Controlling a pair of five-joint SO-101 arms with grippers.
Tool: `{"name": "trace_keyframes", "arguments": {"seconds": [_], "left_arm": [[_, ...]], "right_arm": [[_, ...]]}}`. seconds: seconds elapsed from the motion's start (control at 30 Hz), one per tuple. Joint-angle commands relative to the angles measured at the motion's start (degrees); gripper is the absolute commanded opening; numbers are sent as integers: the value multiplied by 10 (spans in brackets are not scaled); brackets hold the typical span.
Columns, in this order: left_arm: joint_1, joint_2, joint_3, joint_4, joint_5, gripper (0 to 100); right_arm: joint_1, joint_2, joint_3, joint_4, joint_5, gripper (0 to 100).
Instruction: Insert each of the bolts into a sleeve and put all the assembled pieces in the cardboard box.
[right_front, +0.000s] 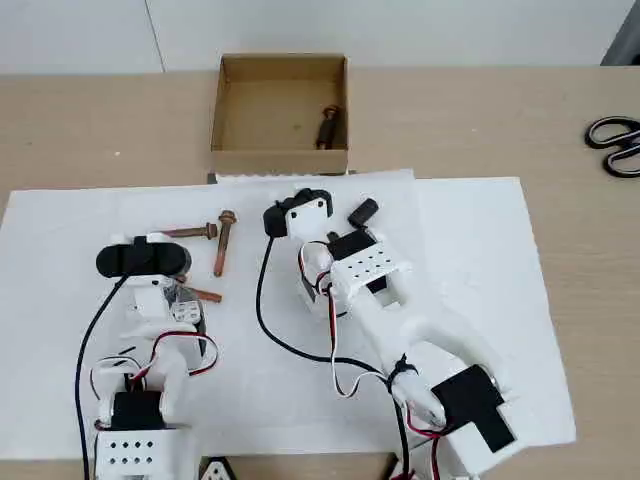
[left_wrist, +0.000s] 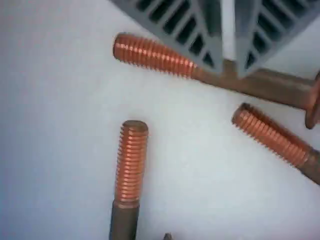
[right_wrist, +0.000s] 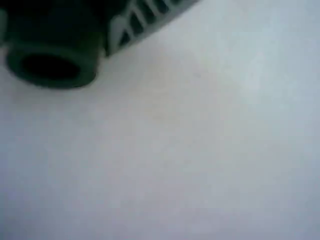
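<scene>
Left claw (left_wrist: 229, 66) is over a bolt (left_wrist: 155, 54) on the sheet (right_front: 480, 230), near left, two more bolts (left_wrist: 131, 160) just beside. Right claw (right_front: 352, 228) sits by the sleeve (right_wrist: 50, 62), grip we can't tell. Lifting could knock those crowded neighbours away.

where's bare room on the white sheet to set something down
Free: white sheet between the right arm and its right edge; strip left of the left arm. Crowded: bolts, sleeve, cable between arms.

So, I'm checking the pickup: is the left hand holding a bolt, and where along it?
It cannot be told. The left hand sits over one bolt where its thread meets the smooth shank, but whether it grips is unclear.
</scene>
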Motion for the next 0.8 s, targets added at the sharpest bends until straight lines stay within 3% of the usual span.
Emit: {"name": "trace_keyframes", "arguments": {"seconds": [0.0,0.37,0.6,0.77], "left_arm": [[-3,-4,-2,-11,-3,6],[-3,-4,-2,-11,-5,6],[-7,-1,-33,-6,-6,6],[-13,1,-156,85,-54,7]], "right_arm": [[0,28,8,30,5,28],[0,-82,-122,130,14,2],[15,-148,-184,225,67,2],[87,-158,-233,281,66,3]]}}
